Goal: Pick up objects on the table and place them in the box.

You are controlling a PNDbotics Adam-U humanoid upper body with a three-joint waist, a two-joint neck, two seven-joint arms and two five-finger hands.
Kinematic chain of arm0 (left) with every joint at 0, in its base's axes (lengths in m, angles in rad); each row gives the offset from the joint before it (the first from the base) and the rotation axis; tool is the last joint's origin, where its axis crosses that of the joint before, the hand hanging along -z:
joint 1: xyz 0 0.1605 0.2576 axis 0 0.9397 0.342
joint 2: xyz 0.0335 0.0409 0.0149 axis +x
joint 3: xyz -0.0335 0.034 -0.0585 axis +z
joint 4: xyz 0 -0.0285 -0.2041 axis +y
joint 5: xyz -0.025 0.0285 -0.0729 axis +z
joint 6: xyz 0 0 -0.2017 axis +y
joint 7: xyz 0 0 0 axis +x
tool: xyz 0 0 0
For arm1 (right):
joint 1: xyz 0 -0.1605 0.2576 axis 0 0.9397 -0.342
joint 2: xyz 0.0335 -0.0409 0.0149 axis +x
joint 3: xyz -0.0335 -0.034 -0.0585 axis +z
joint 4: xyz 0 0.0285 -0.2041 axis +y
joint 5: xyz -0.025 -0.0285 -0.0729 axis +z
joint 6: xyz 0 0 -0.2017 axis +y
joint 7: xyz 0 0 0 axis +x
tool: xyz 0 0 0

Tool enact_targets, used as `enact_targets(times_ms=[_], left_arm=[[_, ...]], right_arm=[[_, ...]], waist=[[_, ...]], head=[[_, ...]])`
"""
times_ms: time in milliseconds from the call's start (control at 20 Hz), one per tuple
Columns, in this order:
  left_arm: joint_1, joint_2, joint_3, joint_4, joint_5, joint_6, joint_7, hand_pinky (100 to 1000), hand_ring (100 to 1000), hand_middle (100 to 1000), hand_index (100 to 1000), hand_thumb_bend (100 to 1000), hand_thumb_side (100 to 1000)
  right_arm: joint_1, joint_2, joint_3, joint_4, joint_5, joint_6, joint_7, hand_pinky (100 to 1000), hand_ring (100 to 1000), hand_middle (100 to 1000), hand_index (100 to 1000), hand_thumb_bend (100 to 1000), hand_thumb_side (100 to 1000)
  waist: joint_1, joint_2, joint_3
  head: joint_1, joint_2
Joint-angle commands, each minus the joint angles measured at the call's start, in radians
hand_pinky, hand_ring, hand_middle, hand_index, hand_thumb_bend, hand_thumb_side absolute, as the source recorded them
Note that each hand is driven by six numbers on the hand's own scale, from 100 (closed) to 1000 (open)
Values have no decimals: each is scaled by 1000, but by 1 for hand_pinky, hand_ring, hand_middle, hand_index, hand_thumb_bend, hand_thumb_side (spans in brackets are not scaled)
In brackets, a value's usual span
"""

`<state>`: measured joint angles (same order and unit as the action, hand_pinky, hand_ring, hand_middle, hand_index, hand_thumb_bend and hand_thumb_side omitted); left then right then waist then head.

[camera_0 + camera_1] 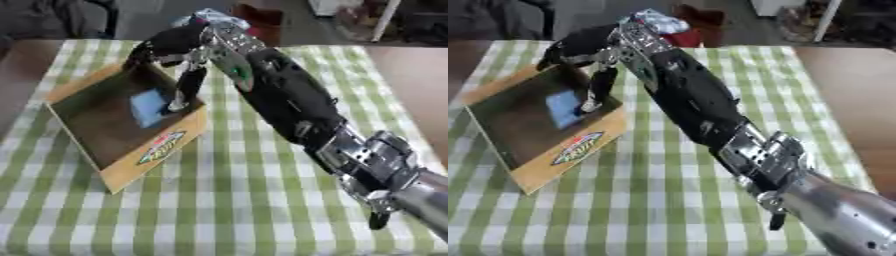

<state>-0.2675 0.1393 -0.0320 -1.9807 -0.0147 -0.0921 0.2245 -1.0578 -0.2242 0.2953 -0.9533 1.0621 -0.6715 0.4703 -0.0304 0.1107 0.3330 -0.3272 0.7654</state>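
At the left of the table, on the green-and-white checked cloth [236, 200], sits the open cardboard box [114, 165], its near wall bearing a printed oval logo [162, 146]. Inside it, toward the right wall, lies a light blue object [149, 107], resting on the dark floor of the box; what it is cannot be made out beyond its colour and roughly square shape.

Over the box's right side hangs the robot's right hand [175, 42], reached in from the lower right on a long black and silver arm. Its thumb points down into the box with its tip just beside the blue object's right edge, while the other fingers reach left over the box's far corner; they appear straight and apart rather than curled round anything, though whether a tip touches the object cannot be told.

This looks like the placing step: the object already lies in the box and the hand seems to have nothing in it. The next move calls for lifting the hand straight up clear of the right wall, without dragging the object or tipping the box. No other loose object shows on the cloth. The left hand is out of sight.
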Motion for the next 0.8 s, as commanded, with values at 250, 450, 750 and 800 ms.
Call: enact_targets(times_ms=[250,450,750,800], left_arm=[[-14,8,6,-19,-1,-2,2,654,605,652,705,100,677],[-10,9,8,-19,-3,-1,4,654,605,652,705,100,677],[0,14,17,-19,-9,1,12,654,605,652,704,100,678],[1,15,18,-19,-10,1,14,654,605,652,704,100,678]], right_arm=[[-14,-32,-32,-15,39,-10,-95,878,938,893,1000,550,523],[-18,-71,-66,-30,-27,9,-169,856,924,887,991,425,470],[14,-156,-121,-90,-236,80,-210,798,964,899,951,224,397],[25,-169,-130,-97,-294,97,-207,793,967,900,948,207,389]], waist=[[9,-12,-8],[11,-15,-19],[12,-17,-47],[13,-17,-54]], head=[[8,5],[17,5],[40,5],[45,5]])
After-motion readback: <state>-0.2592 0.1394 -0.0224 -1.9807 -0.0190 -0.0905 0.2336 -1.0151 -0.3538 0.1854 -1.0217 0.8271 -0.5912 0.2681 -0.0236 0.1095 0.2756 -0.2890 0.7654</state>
